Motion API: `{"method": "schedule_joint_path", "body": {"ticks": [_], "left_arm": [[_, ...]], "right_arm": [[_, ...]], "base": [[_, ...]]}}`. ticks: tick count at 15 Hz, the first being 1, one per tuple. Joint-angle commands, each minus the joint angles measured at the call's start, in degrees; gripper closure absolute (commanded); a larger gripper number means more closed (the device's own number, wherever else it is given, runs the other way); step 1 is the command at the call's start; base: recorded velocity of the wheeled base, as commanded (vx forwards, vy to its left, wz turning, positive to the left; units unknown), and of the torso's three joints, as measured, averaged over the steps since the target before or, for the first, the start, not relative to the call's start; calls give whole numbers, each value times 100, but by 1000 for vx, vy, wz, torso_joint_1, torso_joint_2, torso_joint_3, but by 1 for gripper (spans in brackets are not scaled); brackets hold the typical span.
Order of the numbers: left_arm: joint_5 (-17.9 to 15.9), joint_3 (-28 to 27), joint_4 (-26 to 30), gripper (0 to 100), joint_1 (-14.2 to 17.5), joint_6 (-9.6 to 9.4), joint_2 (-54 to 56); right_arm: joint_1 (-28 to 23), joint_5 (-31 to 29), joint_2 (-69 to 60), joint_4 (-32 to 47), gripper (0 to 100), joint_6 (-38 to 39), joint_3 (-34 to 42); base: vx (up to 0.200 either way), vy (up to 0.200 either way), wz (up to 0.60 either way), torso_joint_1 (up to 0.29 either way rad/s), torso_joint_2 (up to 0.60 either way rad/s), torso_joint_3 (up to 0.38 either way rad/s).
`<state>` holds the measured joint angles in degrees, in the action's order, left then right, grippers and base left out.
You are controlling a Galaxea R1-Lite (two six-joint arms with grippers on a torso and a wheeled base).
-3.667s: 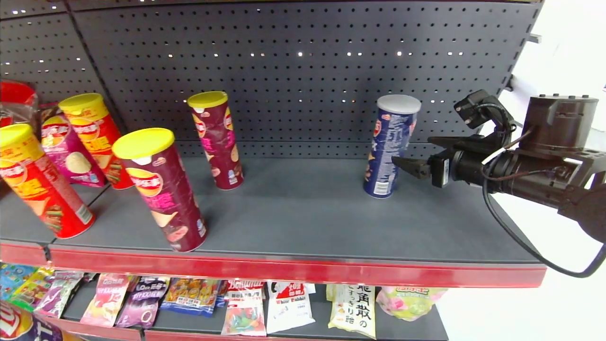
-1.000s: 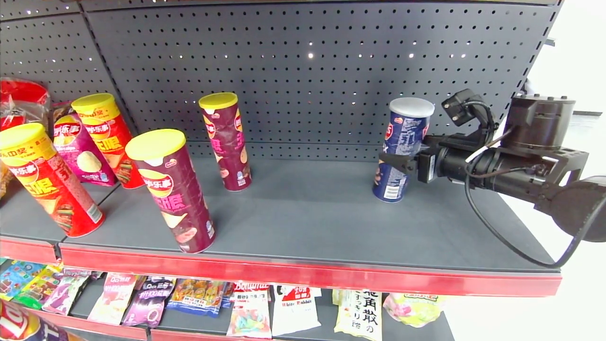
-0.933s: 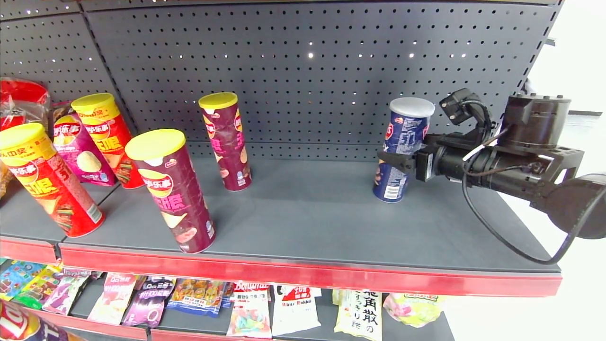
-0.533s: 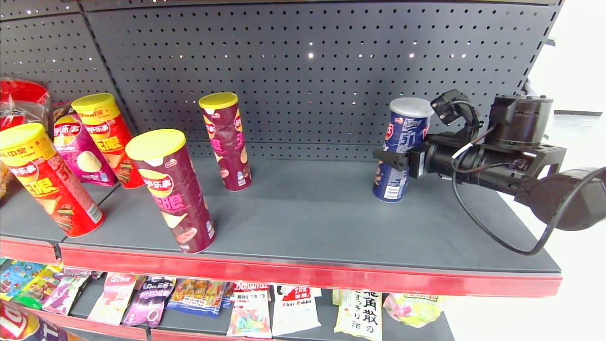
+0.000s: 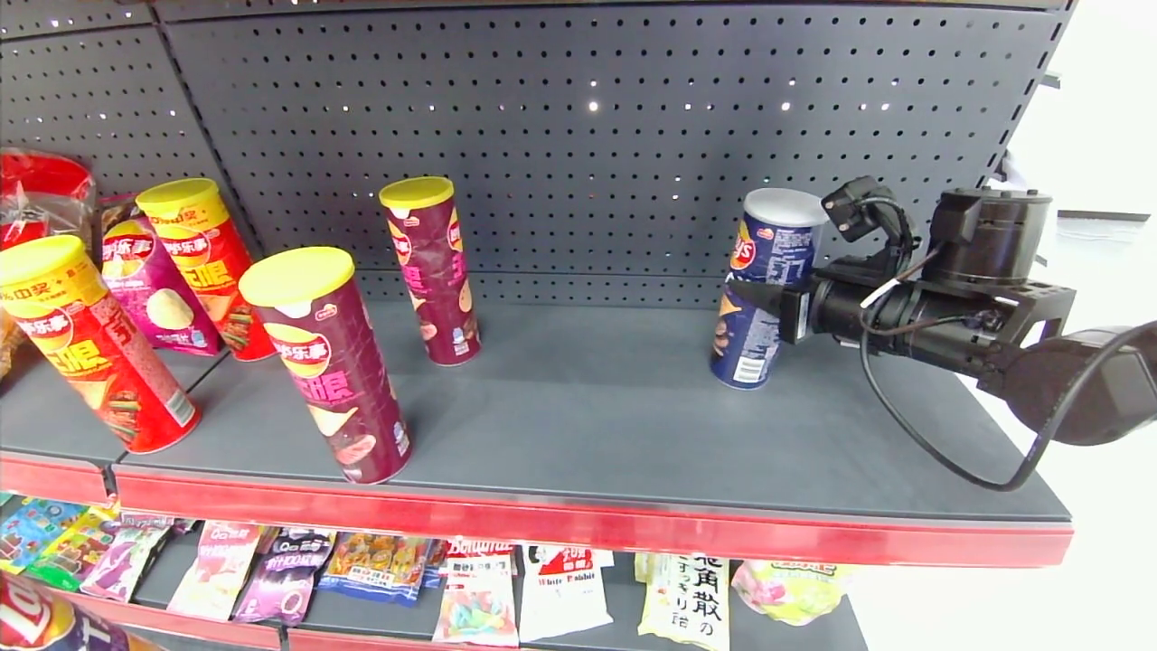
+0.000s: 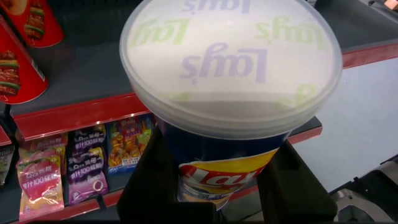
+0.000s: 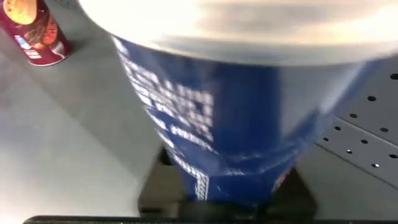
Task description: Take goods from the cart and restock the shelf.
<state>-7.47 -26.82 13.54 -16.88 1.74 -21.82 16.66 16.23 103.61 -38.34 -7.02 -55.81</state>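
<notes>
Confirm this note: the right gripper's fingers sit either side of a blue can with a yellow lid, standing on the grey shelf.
One error: the lid is white, not yellow, as the head view shows. Otherwise right: the fingers of the right gripper sit either side of the blue can, standing on the grey shelf.

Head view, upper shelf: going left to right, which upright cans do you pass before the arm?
front red can → rear red can → front maroon can → rear maroon can → blue can, held in the right end effector
</notes>
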Motion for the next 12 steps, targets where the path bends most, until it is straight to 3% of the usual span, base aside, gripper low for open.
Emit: {"method": "schedule_joint_path", "body": {"ticks": [1,12], "left_arm": [[0,-8,-1,100,1,1,2],[-53,-16,-54,100,-8,1,-200]], "right_arm": [[3,188,-201,28,100,-10,44],[109,1445,-1695,90,100,-54,1582]], "base": [[0,0,0,0,0,0],[0,0,0,0,0,0]]}}
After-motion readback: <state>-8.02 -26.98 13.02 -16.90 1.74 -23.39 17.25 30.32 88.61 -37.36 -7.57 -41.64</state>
